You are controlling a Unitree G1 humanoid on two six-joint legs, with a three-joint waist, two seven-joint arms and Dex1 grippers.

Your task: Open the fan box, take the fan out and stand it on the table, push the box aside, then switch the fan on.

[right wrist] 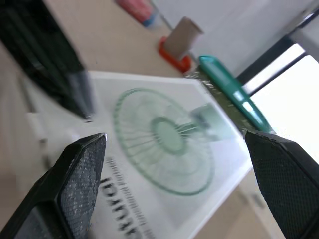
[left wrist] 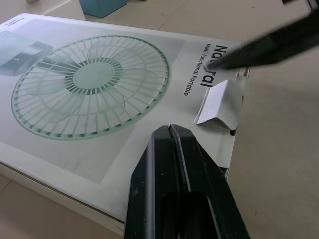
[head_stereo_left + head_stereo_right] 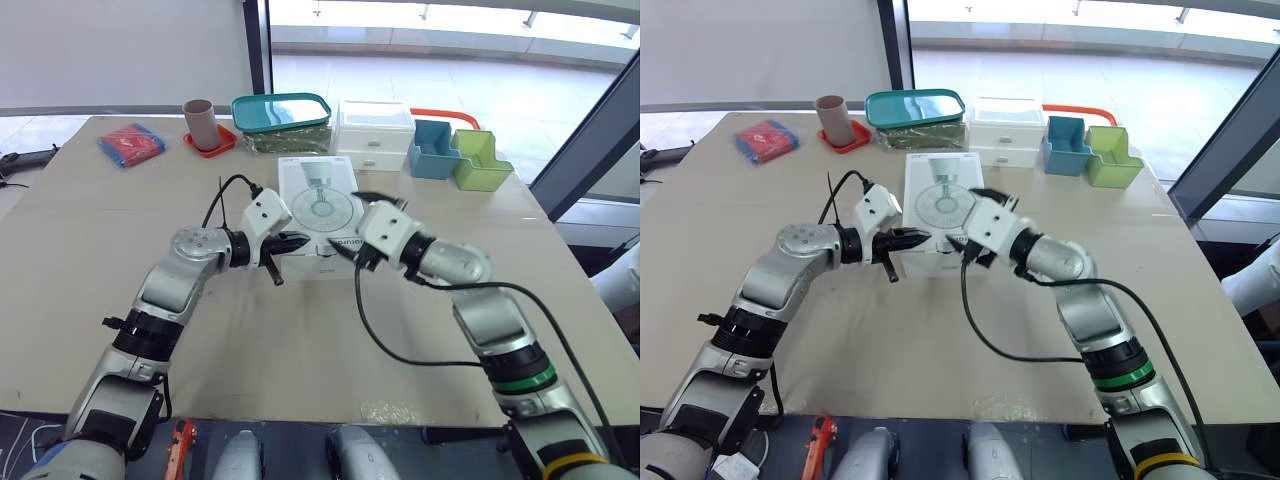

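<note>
The white fan box (image 3: 318,200), printed with a green fan, lies flat in the middle of the table (image 3: 120,260). My left gripper (image 3: 298,242) is shut with nothing in it, its tip at the box's near-left corner. In the left wrist view the shut fingers (image 2: 172,149) point over the lid towards a small lifted flap (image 2: 219,102) on the box's near edge. My right gripper (image 3: 362,228) is open at the near-right corner. Its fingers (image 1: 82,174) spread wide over the lid (image 1: 164,134), holding nothing.
Along the table's far side stand a brown cup on a red coaster (image 3: 199,123), a teal-lidded container (image 3: 282,118), a white drawer unit (image 3: 374,133), a blue bin (image 3: 432,148) and a green bin (image 3: 478,160). A red and blue packet (image 3: 131,143) lies far left.
</note>
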